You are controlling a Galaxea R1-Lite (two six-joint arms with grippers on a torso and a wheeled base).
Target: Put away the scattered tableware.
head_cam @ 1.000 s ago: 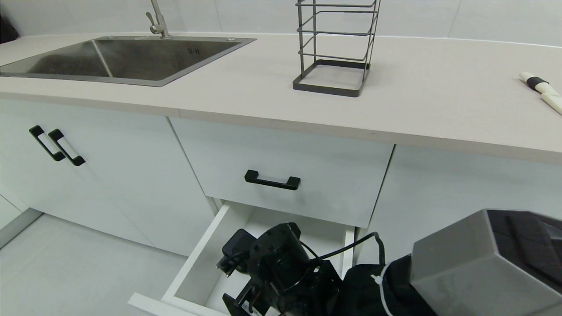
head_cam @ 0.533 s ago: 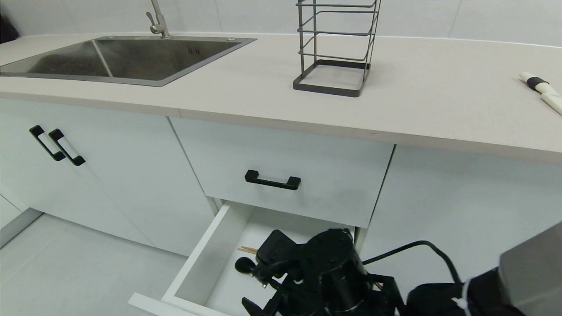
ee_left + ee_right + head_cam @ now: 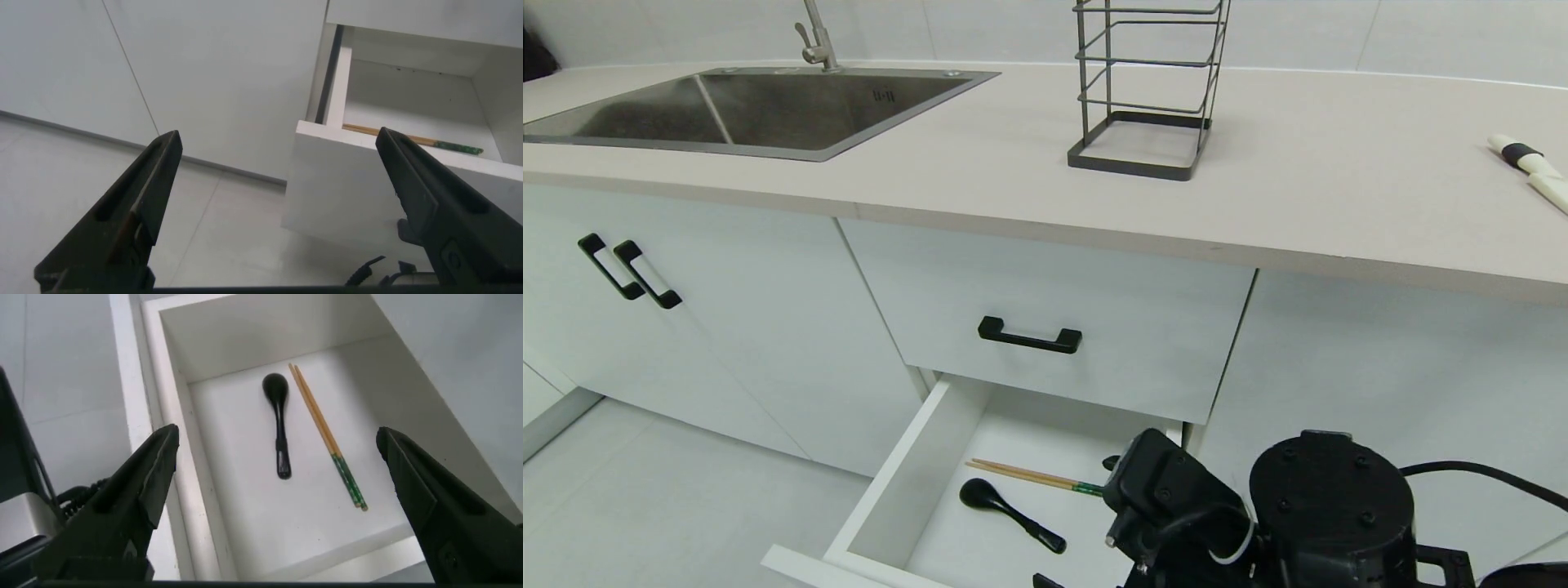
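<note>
My right gripper (image 3: 276,431) hangs over the open drawer (image 3: 167,457), fingers spread wide and holding nothing. Below the gap between them, the black spoon (image 3: 282,453) and chopsticks (image 3: 327,445) lie side by side inside. My left gripper (image 3: 278,133) is just as wide and empty, out beside the drawer front. I judge this pair stowed. Next, probably, comes the pale utensil (image 3: 1531,167) on the counter, far from both sets of fingers.

The open drawer (image 3: 907,490) holds a spoon (image 3: 1013,516) beside chopsticks (image 3: 1033,477); the bench (image 3: 1339,180) carries a rack (image 3: 1129,167).
</note>
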